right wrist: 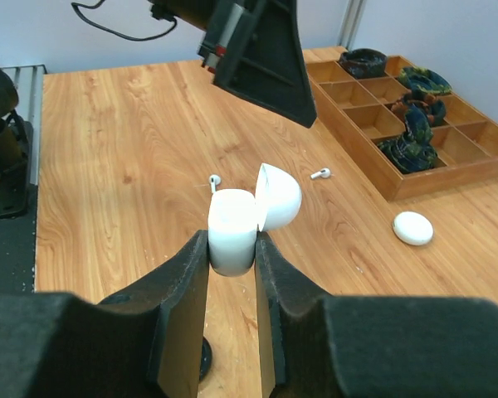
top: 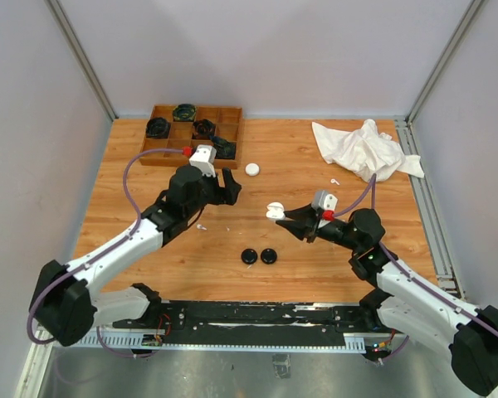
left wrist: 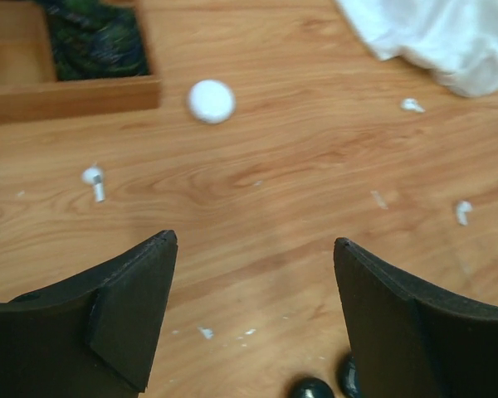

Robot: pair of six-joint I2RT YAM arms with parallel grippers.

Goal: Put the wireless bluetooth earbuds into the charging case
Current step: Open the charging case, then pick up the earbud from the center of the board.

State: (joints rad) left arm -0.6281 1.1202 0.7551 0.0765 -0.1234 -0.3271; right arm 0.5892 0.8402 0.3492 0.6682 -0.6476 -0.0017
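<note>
My right gripper (right wrist: 232, 242) is shut on a white charging case (right wrist: 231, 225) and holds it above the table with its lid (right wrist: 279, 196) flipped open; in the top view the case (top: 275, 211) is at mid-table. White earbuds lie loose on the wood: one (right wrist: 213, 180) beyond the case, one (right wrist: 319, 173) nearer the tray, and two (left wrist: 412, 104) (left wrist: 462, 211) near the cloth. My left gripper (left wrist: 255, 240) hovers open and empty over bare wood, to the left of the held case (top: 224, 189).
A closed white case (top: 251, 169) lies near the wooden compartment tray (top: 152, 157), which holds dark items. Two black round cases (top: 249, 256) (top: 268, 256) sit near the front. A crumpled white cloth (top: 365, 149) covers the back right.
</note>
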